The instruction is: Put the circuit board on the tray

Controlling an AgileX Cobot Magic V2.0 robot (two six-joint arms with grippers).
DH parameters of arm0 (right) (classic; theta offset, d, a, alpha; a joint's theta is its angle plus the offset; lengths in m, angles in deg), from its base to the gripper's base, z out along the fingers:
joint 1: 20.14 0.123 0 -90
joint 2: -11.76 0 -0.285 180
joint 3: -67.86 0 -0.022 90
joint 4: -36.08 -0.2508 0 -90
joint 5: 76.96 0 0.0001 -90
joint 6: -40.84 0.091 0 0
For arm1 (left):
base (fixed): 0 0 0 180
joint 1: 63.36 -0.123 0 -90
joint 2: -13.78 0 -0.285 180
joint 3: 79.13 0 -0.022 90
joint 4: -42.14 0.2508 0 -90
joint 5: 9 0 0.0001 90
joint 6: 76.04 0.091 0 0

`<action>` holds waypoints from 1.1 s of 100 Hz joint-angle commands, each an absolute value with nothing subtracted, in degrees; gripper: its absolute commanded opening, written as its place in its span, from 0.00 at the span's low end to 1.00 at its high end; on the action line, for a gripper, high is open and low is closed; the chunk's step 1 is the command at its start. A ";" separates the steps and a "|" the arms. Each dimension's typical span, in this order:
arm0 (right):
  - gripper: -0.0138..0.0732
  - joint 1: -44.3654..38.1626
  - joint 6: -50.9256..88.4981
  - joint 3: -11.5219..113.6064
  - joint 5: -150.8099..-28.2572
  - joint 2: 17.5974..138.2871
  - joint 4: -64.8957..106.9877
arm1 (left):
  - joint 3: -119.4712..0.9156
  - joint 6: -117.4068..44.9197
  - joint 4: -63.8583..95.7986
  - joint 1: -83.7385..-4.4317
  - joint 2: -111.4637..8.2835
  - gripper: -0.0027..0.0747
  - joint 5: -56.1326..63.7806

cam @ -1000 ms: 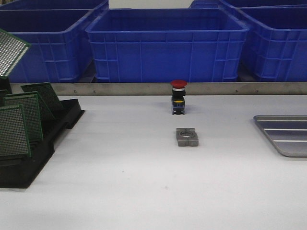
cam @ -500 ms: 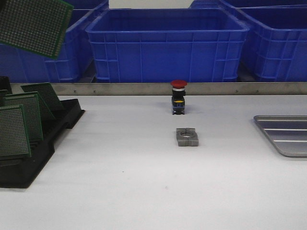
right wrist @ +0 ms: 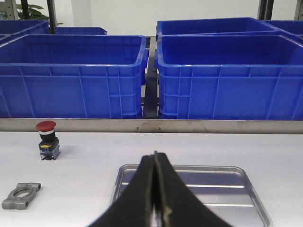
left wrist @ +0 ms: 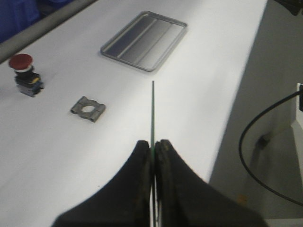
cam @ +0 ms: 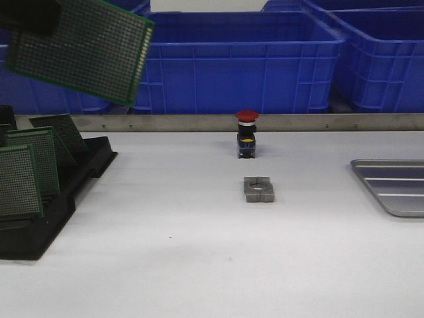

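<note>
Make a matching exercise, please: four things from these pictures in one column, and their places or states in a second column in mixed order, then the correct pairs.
Things:
1. circuit board
2. tray
3. red push button
4. metal clamp block

Places or states:
A. lies on the table just in front of the red push button
B. held in the air by the left tool, above the black rack
C. lies empty on the table at the right edge of the front view
D. stands upright near the metal rail

Pairs: 1-B, 2-C, 3-D, 4-A
</note>
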State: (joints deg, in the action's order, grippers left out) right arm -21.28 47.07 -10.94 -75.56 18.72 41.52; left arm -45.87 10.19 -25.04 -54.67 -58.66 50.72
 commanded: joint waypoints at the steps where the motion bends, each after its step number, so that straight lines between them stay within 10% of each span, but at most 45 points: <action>1: 0.09 -21.34 46.98 -10.19 -70.02 17.48 41.52 | -47.09 9.64 -29.46 -51.97 -60.14 0.01 51.70; 86: 0.10 -21.34 46.33 15.25 -102.00 38.57 40.11 | -47.41 9.84 -30.36 -47.06 -71.41 0.01 51.70; 110: 0.57 -21.34 46.33 20.78 -103.60 50.48 39.33 | -47.41 9.84 -30.36 -47.06 -71.41 0.01 51.70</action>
State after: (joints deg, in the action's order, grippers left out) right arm -21.28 46.85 17.59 -106.92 46.77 39.67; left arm -45.87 10.19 -26.47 -47.57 -72.61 50.18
